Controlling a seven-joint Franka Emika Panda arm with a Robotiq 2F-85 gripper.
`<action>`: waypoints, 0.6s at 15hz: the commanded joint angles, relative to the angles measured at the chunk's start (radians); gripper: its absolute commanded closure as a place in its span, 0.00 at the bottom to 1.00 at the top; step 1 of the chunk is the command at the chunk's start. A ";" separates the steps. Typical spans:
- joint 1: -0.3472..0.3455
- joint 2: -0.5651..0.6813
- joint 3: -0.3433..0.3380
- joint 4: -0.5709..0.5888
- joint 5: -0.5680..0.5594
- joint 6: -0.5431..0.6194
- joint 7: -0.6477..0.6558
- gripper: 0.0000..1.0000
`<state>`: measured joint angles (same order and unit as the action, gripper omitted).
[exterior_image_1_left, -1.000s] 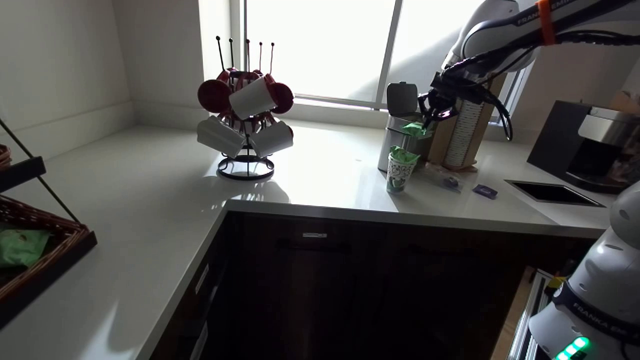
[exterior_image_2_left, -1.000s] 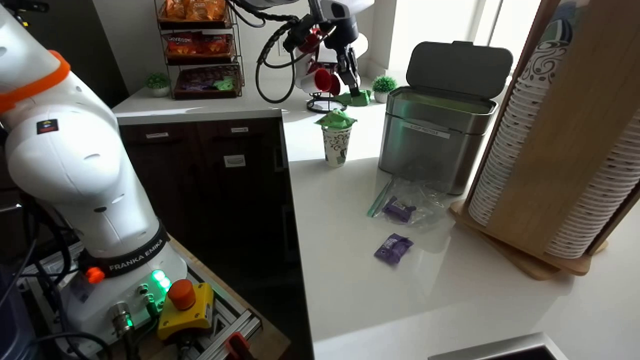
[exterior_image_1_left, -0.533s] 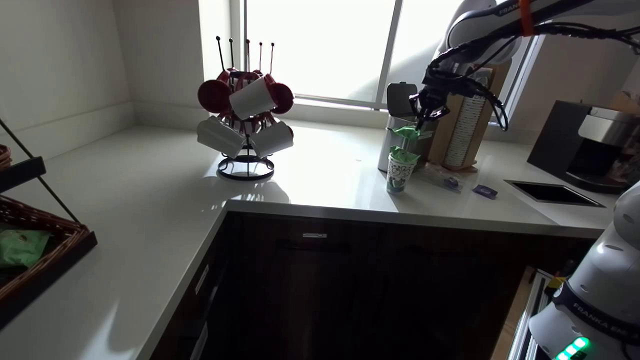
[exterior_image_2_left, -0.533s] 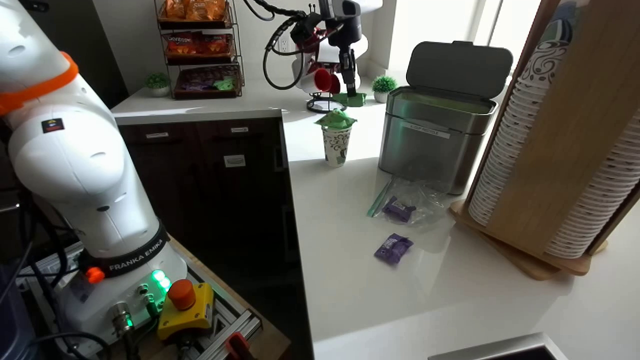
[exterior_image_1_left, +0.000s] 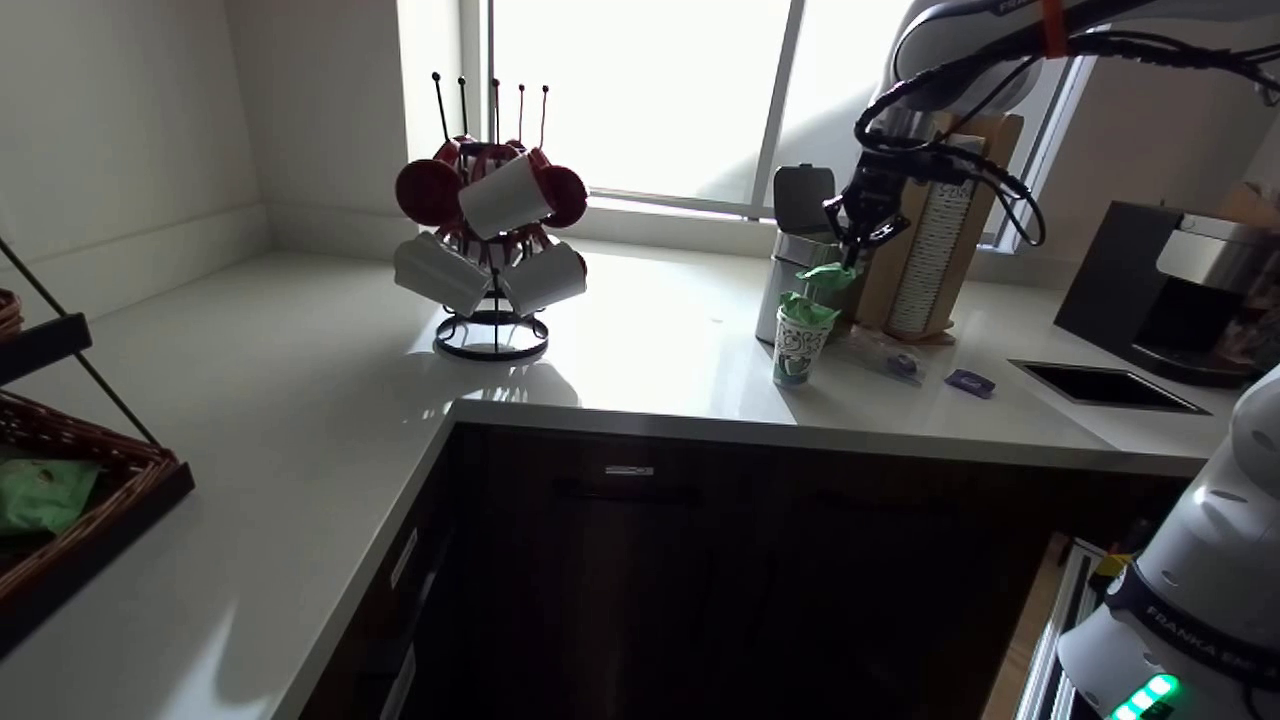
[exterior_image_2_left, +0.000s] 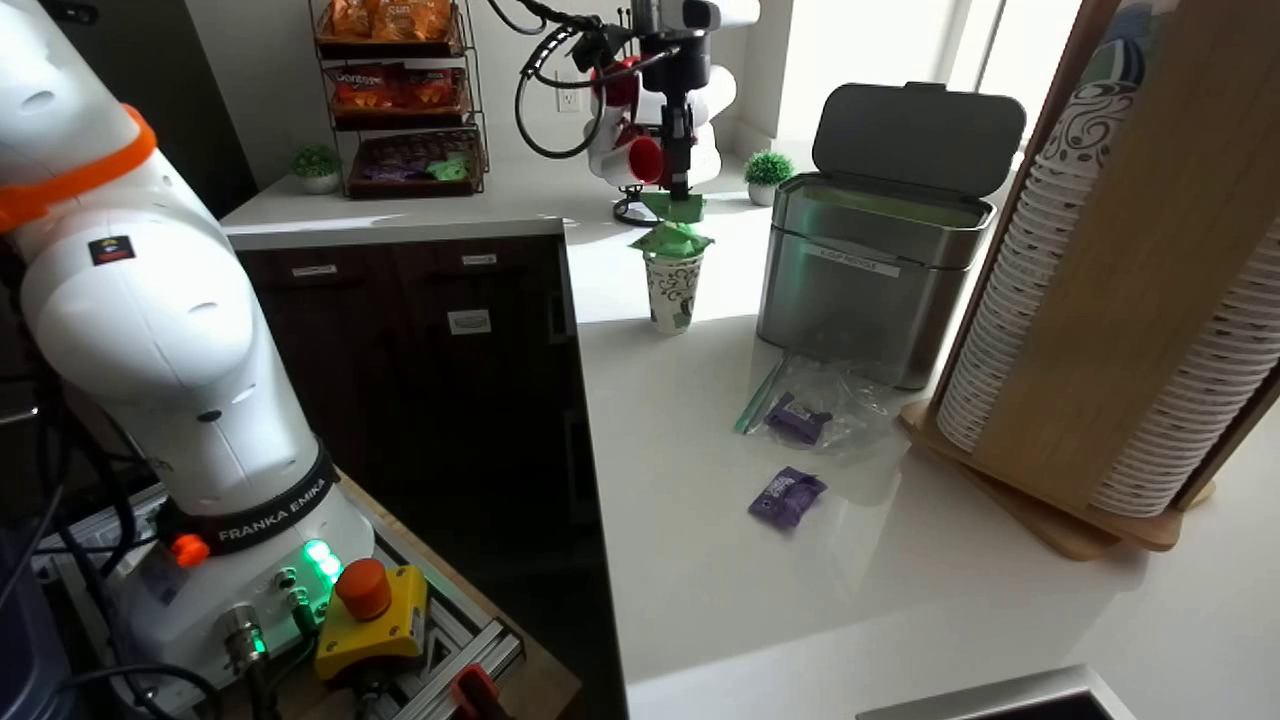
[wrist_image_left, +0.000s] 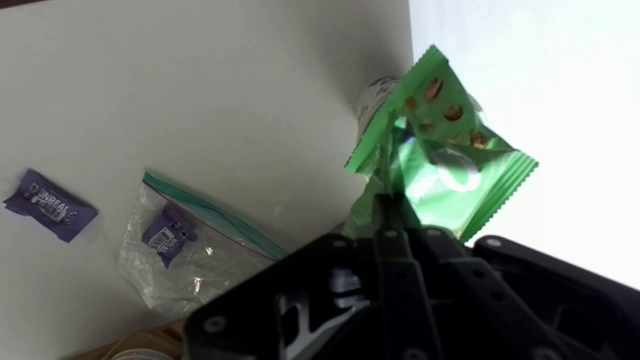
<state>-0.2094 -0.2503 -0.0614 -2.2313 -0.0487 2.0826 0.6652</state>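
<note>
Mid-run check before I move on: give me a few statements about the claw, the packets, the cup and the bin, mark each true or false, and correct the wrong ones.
1. The claw is shut on a green packet. True.
2. A second green packet sticks out of the patterned cup. True.
3. The patterned cup lies on its side. False: it stands upright on the counter.
4. The lid of the metal bin stands raised. True.
5. Every purple packet is bagged. False: one purple packet lies loose beside the clear bag.
6. The held packet lies on the counter. False: the claw holds it up, higher than the cup's rim.
</note>
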 joint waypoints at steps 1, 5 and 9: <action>0.017 0.023 -0.015 0.027 0.031 -0.061 -0.053 1.00; 0.020 0.047 -0.017 0.043 0.035 -0.072 -0.069 1.00; 0.023 0.062 -0.018 0.052 0.039 -0.087 -0.090 1.00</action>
<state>-0.2008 -0.2072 -0.0648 -2.2072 -0.0400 2.0414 0.6096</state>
